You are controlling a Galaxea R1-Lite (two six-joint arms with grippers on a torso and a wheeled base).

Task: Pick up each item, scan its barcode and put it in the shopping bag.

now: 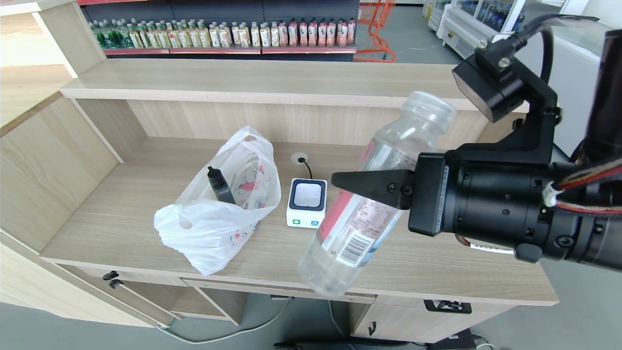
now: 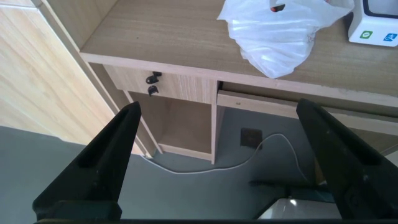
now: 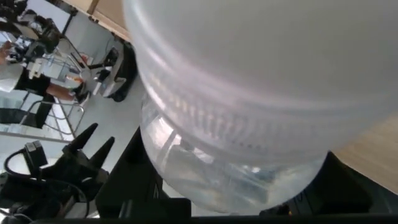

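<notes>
One clear bottle [image 1: 359,214], tilted, is clamped in the right tool [image 1: 351,187] above the worktop [image 1: 121,218], with the scanner [image 1: 307,201] near its tip; the left tool [image 2: 219,109] gapes wide, the shopping bag [image 2: 280,31] ahead.

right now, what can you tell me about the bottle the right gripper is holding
The bottle is clear ribbed plastic and looks empty, with a red and white label whose barcode faces the head camera. The right gripper clamps it around the middle, off the counter. It tilts, cap end up and away, base down near the counter's front edge, right of the scanner.
</notes>
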